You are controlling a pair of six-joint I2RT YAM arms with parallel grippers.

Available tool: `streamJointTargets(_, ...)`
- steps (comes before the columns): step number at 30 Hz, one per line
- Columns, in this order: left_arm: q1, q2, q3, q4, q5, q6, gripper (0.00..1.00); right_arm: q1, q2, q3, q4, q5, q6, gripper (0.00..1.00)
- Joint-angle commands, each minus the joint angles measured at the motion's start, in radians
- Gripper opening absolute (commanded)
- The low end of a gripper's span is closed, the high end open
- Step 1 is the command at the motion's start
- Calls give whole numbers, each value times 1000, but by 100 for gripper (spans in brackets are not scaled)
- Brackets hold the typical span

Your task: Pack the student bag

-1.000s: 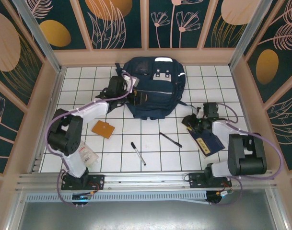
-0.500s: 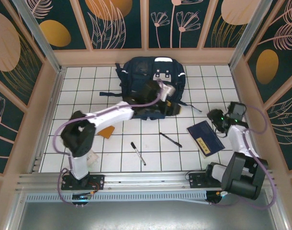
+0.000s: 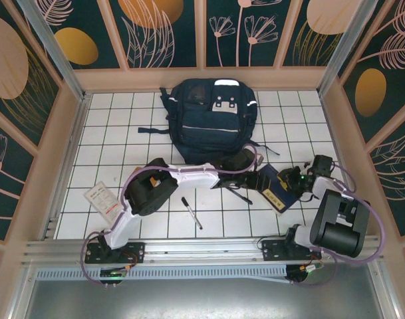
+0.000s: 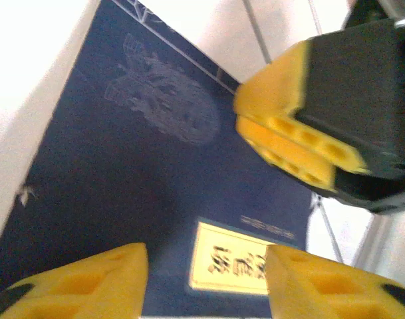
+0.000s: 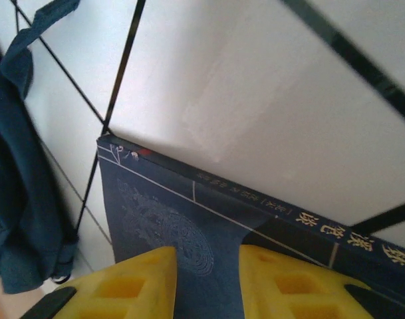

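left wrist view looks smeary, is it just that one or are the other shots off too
Left wrist: motion-blurred, the notebook emblem and yellow label smeared, the white tiles blown out. Right wrist: the notebook's gold spine lettering is readable, but the student bag at the left edge is soft. Top external: sharp and evenly lit.

A white-tiled table point(image 3: 116, 113) with dark grid lines, fenced by a pale wooden frame point(image 3: 202, 77). Dark teal wall panels point(image 3: 179, 50) show orange ovals point(image 3: 77, 45) and line-drawn plants point(image 3: 222, 26).
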Motion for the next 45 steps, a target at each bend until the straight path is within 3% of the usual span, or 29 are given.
streamJointTargets(1, 3, 33, 3, 41, -115, -129, 43, 14, 8, -34, 95, -85, 85, 30)
streamJointTargets(7, 13, 161, 219, -138, -159, -69, 41, 8, -2, 2, 79, -12, 93, 35)
streamJointTargets(13, 119, 203, 310, -239, -197, 19, 39, 2, -14, 109, -87, 254, 89, 44)
streamJointTargets(15, 164, 225, 355, -220, -124, 103, 41, 2, -11, 130, -104, 301, 75, 46)
streamJointTargets(19, 213, 307, 577, -335, -23, 266, 42, 3, 32, 146, -114, 289, 43, 46)
streamJointTargets(23, 216, 263, 697, -425, -36, 404, 46, 20, 65, 154, -133, 280, -72, 45)
streamJointTargets(28, 216, 129, 583, -493, -10, 316, 52, 86, 107, 196, -133, 97, -239, 44)
streamJointTargets(35, 215, -24, 204, -435, 2, 185, 51, 197, 204, 250, -154, 155, -317, 42)
streamJointTargets(39, 208, 22, 199, -424, 52, 153, 50, 204, 262, 264, -142, 150, -347, 39)
streamJointTargets(45, 201, 108, 257, -432, 88, 150, 44, 209, 291, 273, -119, 2, -359, 26)
